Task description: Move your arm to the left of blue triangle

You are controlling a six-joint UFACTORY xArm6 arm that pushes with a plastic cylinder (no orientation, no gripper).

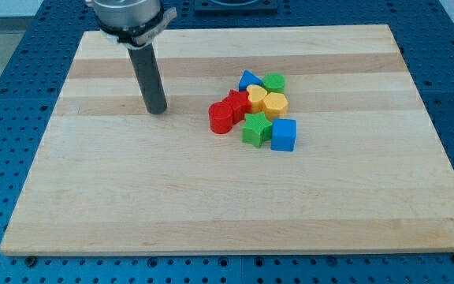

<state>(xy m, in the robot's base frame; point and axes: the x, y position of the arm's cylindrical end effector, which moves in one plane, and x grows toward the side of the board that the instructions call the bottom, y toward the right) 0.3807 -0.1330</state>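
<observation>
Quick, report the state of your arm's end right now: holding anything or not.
No gripper: my tip is a bare rod, holding nothing.
It touches no block and stands apart, toward the view's left of the blue triangle and the cluster.

Blue triangle [248,80]: small, flat on board, apex toward 12 o'clock, at cluster's 11 o'clock edge. Green cylinder [274,82] touching at 3 o'clock, yellow block [256,97] at 5 o'clock.

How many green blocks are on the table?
2. One green block sits at the cluster's top right beside the blue triangle; the green star lies at the bottom, left of the blue cube.
</observation>
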